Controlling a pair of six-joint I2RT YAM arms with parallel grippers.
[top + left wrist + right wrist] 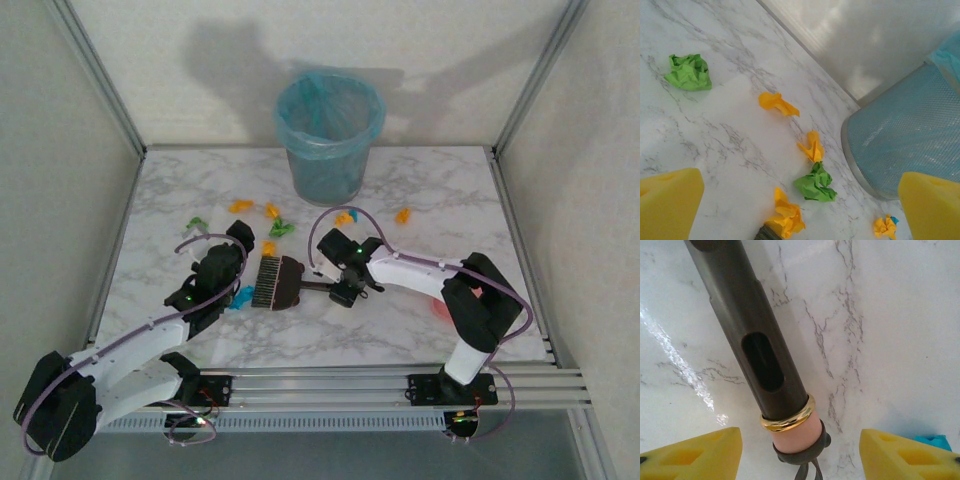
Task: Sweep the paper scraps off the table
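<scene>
- Table [430,190]: white top with grey marble veining, aluminium rails along its edges, plain pale walls around it.
- Bin [330,135]: round, blue liner, upright at the far edge, centre.
- Brush [278,282]: dark, lying flat, bristles to the left.
- Right gripper [347,290]: pads spread, handle end between them, clear of both.
- Left gripper [240,238]: pads spread wide, empty.
- Paper scraps [271,211]: crumpled orange, green and blue bits scattered on the near side of the bin; one blue bit lies left of the brush head.

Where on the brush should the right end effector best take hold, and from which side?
Grip the brush by its dark handle, beside the gold ring, coming down from above. The handle lies flat on the table, slim and straight, between the open fingers of the right end effector.
</scene>
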